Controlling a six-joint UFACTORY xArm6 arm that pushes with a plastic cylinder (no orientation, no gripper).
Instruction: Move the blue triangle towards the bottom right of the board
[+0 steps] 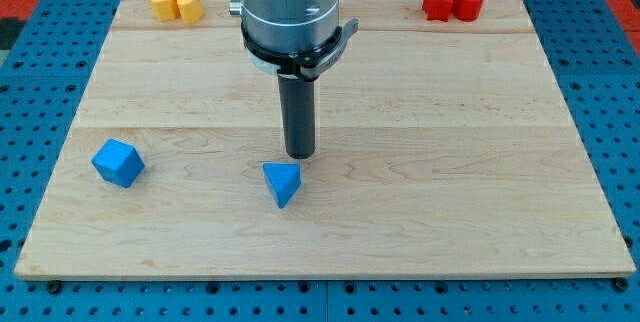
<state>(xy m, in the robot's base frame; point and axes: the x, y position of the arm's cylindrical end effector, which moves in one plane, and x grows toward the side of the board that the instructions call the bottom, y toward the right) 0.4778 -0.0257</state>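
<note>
The blue triangle (283, 183) lies on the wooden board (450, 162), a little left of centre and toward the view's bottom. My tip (300, 155) is just above and slightly right of the triangle, close to its upper edge; I cannot tell if it touches. The rod hangs from the grey arm body at the view's top centre.
A blue cube-like block (118, 162) sits at the view's left. Two yellow blocks (175, 4) stand at the top left corner and two red blocks (452, 2) at the top right. The board lies on a blue pegboard (40, 82).
</note>
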